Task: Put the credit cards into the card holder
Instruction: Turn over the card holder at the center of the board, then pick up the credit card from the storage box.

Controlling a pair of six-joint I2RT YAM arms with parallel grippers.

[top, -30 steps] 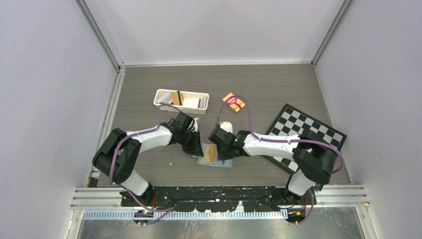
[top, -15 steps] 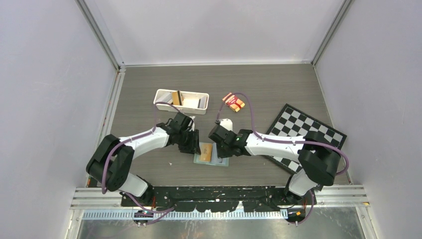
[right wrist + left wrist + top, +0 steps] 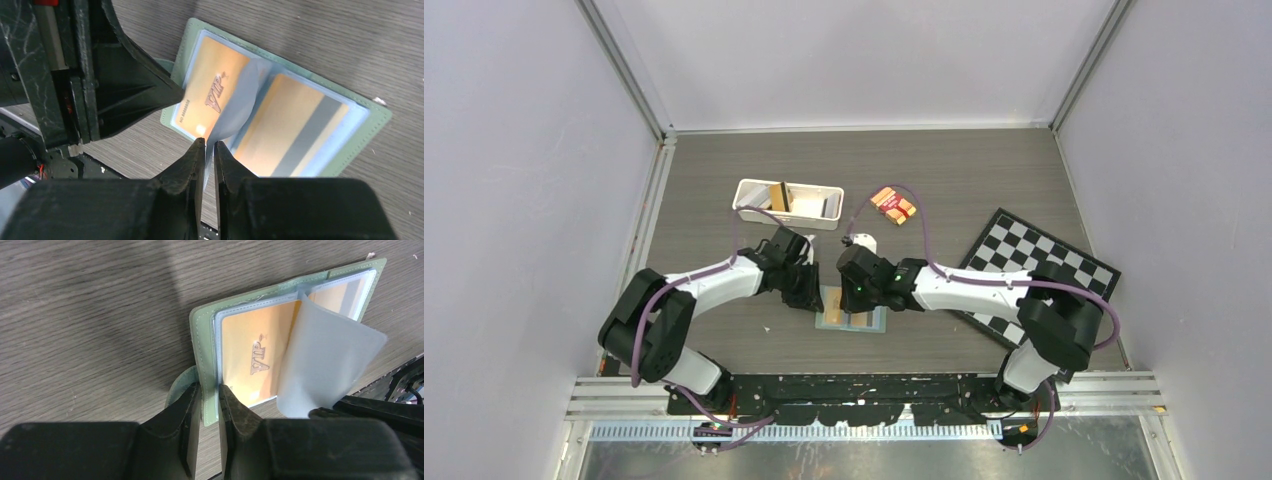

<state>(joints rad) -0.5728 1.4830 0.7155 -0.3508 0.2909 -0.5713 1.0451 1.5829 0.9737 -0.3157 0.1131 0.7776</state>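
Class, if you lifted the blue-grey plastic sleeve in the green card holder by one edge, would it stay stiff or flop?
Probably floppy: the sleeve of the card holder curls over where the right hand pinches its edge. Likely light too, since its edge looks sheet-thin.

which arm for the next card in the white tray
Left, likely: the white tray lies on its side. Both are busy: left gripper pinches the card holder, right gripper its sleeve.

Two gold cards in one card holder — one tray.
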